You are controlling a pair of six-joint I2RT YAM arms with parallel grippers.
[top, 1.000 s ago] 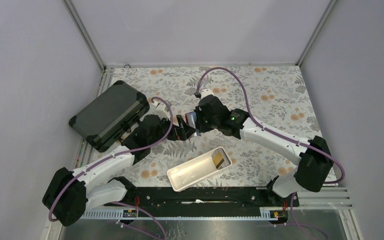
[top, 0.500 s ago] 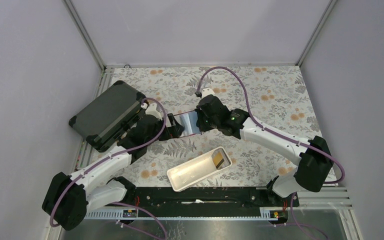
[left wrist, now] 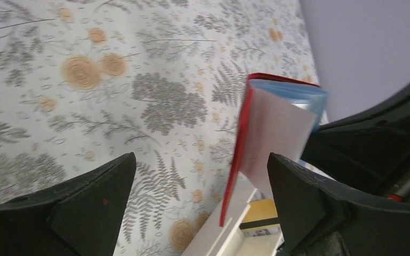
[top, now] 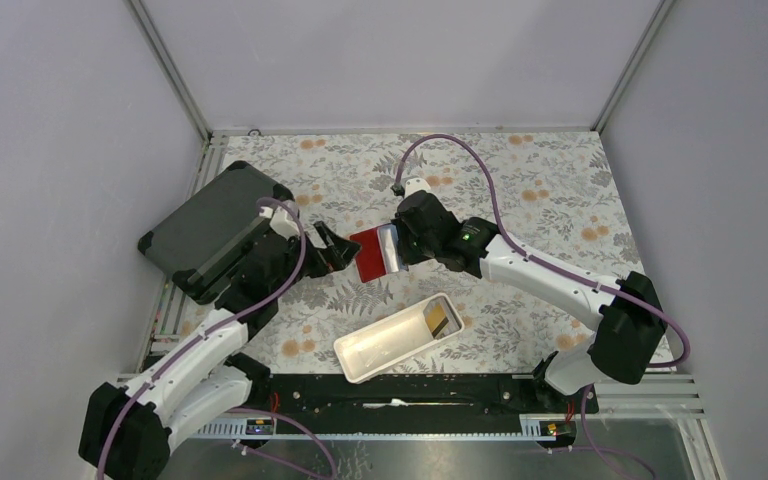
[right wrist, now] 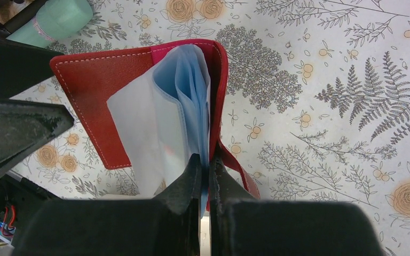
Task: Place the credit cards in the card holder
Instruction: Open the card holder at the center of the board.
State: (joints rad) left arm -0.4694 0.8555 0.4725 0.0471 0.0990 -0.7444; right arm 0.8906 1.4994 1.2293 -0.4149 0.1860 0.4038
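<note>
The card holder (top: 368, 254) is a red wallet, open over the floral mat. Its red cover (right wrist: 93, 74) spreads left and its clear sleeves (right wrist: 149, 128) fan out. My right gripper (right wrist: 208, 165) is shut on a light blue card (right wrist: 192, 90) set among the sleeves, with the red back cover just outside its right finger. In the top view this gripper (top: 392, 250) is at the wallet's right edge. My left gripper (top: 335, 247) is open and empty, just left of the wallet and apart from it. Its view shows the wallet (left wrist: 240, 154) edge-on. A yellow-brown card (top: 441, 319) lies in the white tray.
The long white tray (top: 385, 345) lies near the front, below the wallet. The big dark grey case (top: 215, 230) sits at the left, beside the left arm. A mint-green object (right wrist: 58, 18) shows at the right wrist view's top left.
My left gripper has drawn back to the left. The wallet has swung open, its red cover now facing up. The right gripper has held its place.
</note>
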